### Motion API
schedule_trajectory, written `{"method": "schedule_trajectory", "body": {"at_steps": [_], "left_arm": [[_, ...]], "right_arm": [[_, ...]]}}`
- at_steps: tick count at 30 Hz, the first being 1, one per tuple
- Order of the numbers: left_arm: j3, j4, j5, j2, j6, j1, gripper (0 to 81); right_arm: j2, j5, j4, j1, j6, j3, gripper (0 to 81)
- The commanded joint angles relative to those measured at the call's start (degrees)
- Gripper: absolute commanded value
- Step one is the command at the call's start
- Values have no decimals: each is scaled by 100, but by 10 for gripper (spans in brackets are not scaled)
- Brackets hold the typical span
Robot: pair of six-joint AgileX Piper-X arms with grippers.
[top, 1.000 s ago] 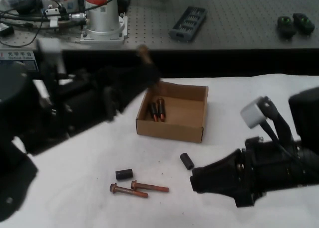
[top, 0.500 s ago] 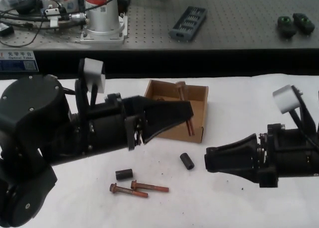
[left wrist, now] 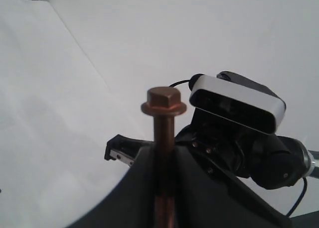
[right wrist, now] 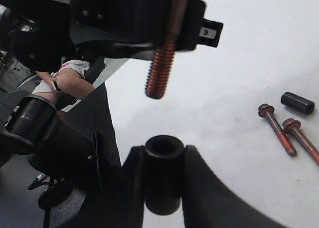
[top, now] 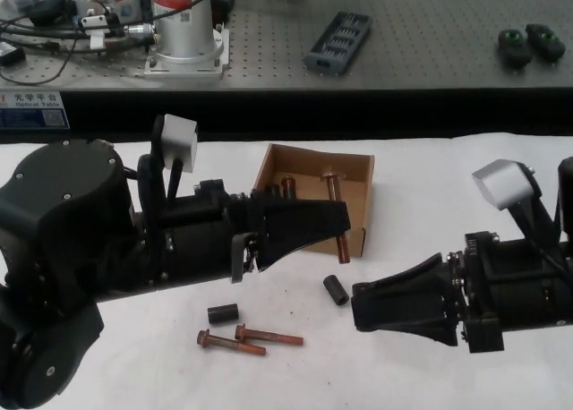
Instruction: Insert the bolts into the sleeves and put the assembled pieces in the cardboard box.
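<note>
high: bolt is clamped head-up in left gripper, just before cardboard box wall; right gripper is holding a sleeve | left wrist: bolt is pinched tight, open cloth beyond | right wrist: held sleeve is gripped firmly, bore facing threaded tip, apart; axes should be aligned first, box wall avoided.

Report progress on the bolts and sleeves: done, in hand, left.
Done: what look like two assembled pieces lie in the cardboard box. In hand: the left gripper holds a bolt head up; the right gripper holds a sleeve facing its threaded tip, not yet joined. Left: two loose bolts and two loose sleeves on the white cloth, then boxing them.
</note>
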Motion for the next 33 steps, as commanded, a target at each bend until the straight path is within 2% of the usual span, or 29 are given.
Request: {"method": "schedule_trajectory", "body": {"at_steps": [1, 10, 18, 25, 33], "left_arm": [[-74, -87, 12, 15, 410, -5, 6], [-74, 63, 278, 15, 918, -5, 6], [-74, 179, 276, 15, 947, -5, 6], [-74, 166, -140, 15, 947, -5, 6], [-74, 166, 291, 15, 858, -5, 6]], "right_arm": [[-75, -147, -65, 111, 29, -60, 34], [-51, -248, -307, 126, 69, -134, 34], [287, -357, -326, 126, 175, -293, 34], [312, -388, -326, 126, 222, -293, 34], [312, -377, -326, 126, 220, -293, 34]]}}
